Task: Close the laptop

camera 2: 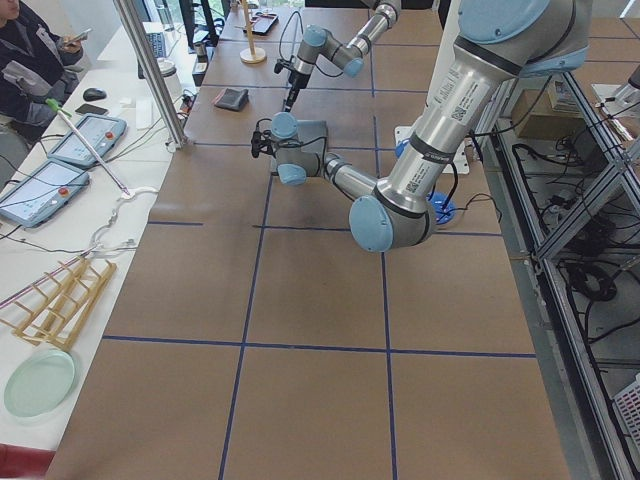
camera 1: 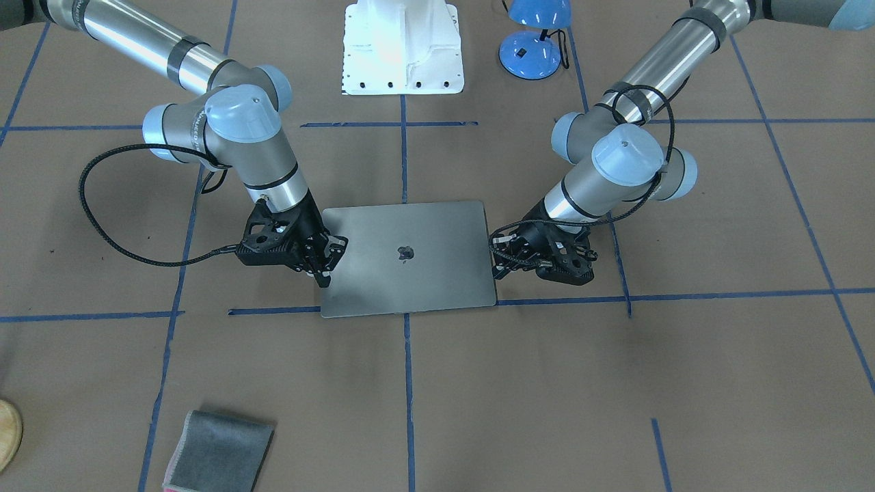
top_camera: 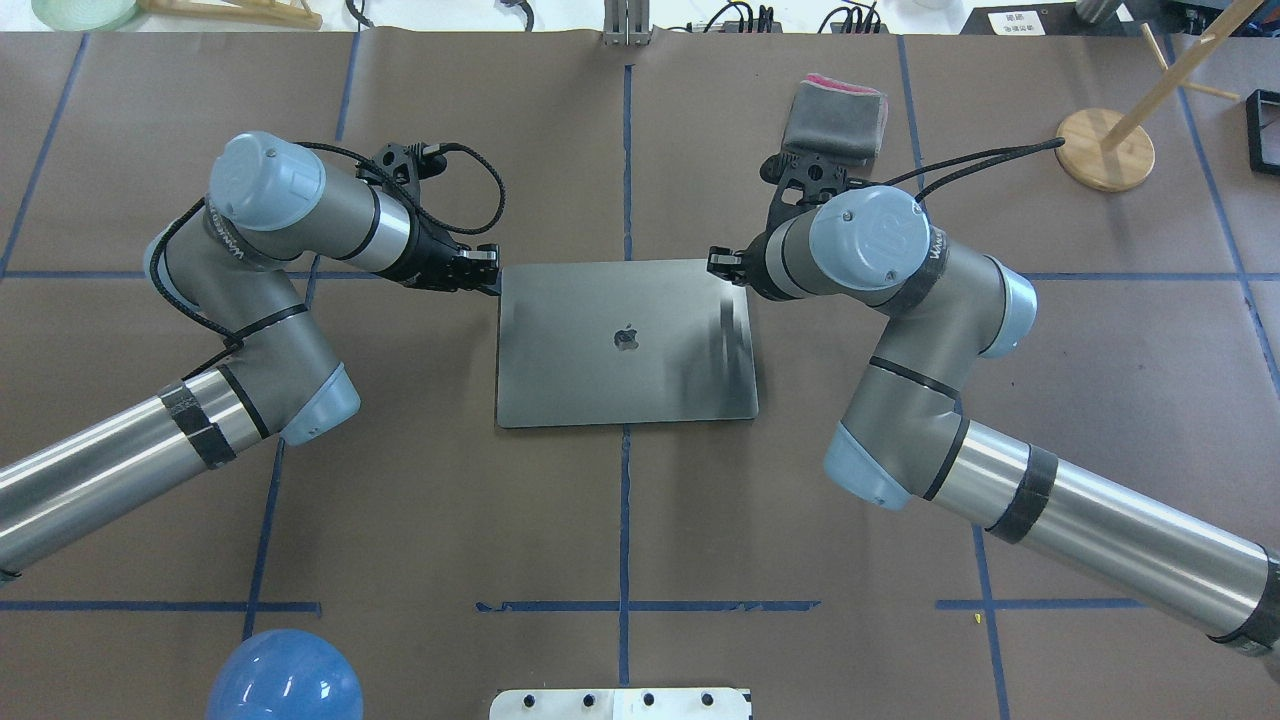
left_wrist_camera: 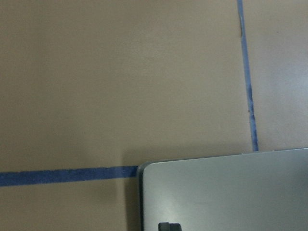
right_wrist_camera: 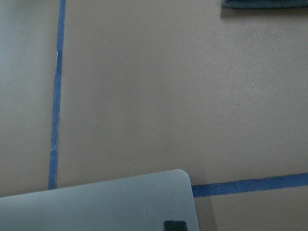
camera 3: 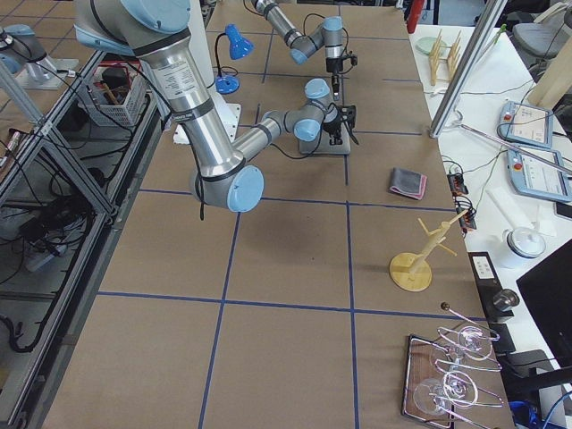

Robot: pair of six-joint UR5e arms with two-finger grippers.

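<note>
Plainly, the laptop (camera 1: 408, 258) lay shut and flat mid-table (camera 1: 547, 383), logo up. The right gripper (camera 1: 322, 268) and the left gripper (camera 1: 497, 258) hung at its two corners farthest from the robot. Both stood shut, and neither gripped anything.

From here I see a grey laptop (top_camera: 580, 350), a brown tabletop (top_camera: 450, 500) gridded with blue tape (top_camera: 625, 500), a grey cloth (top_camera: 835, 120) and a blue lamp (camera 1: 530, 55).

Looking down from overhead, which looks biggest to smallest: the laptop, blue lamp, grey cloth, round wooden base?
1. laptop
2. blue lamp, though cut off by the edge and nearer the camera
3. grey cloth and round wooden base look about alike; cloth partly hidden
</note>
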